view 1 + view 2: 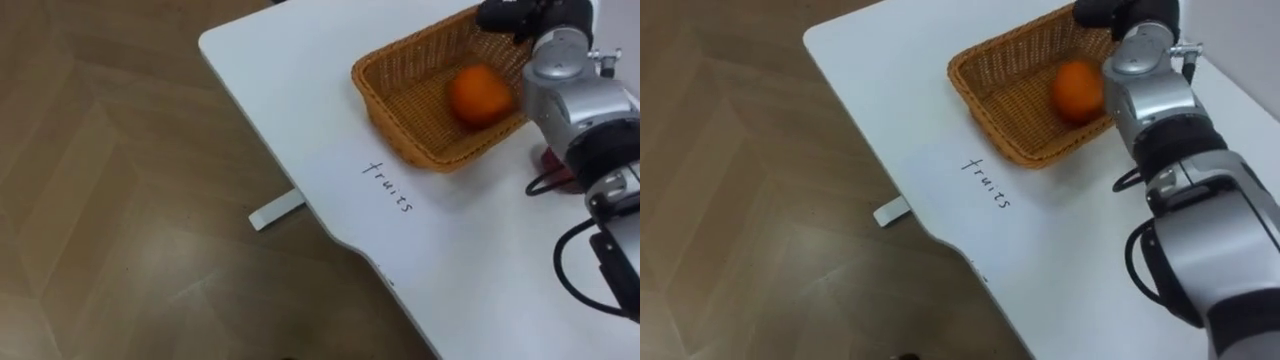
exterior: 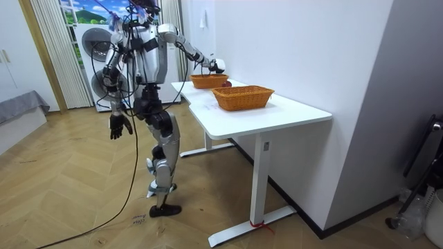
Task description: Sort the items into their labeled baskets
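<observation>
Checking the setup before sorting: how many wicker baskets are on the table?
2. The near basket sits midway along the table; the far basket, holding an orange, is at the right hand.

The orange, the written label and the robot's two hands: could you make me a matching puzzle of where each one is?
1 orange
2 written label
3 left hand
4 right hand

A hanging at the robot's side
B in the wicker basket
C stretched out at the basket's far end
D on the white table beside the basket

Pairs: 1-B, 2-D, 3-A, 4-C
</observation>
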